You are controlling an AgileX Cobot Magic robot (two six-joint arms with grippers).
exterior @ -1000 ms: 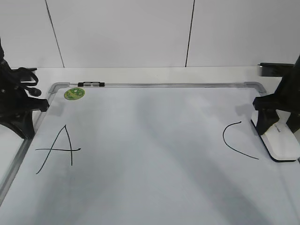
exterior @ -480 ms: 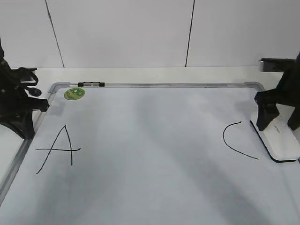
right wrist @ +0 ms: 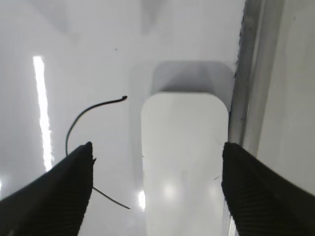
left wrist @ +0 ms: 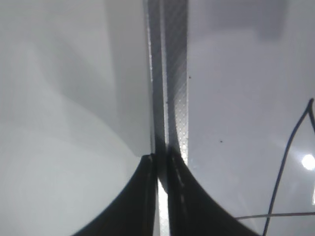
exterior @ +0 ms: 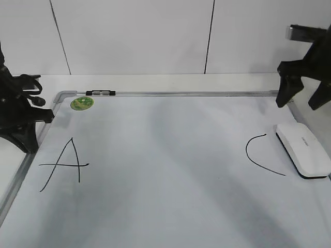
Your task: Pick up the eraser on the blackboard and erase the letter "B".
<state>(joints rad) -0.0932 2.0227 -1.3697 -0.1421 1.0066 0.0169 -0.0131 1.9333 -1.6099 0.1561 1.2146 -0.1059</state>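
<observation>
Flat white plastic eraser [exterior: 303, 157] parked on silver-framed whiteboard [exterior: 165, 206]; no "B" visible. Right gripper [exterior: 302, 97] fingers apart above; left gripper [left wrist: 158, 162] apparently together.

The right gripper [exterior: 304, 98] is hanging above the surface's far right corner, its fingers [right wrist: 59, 196] spreading wide apart and holding nothing. The left gripper [left wrist: 161, 164] is sitting low at the surface's left edge, its fingers [left wrist: 142, 196] pressing together, nearly touching.
</observation>
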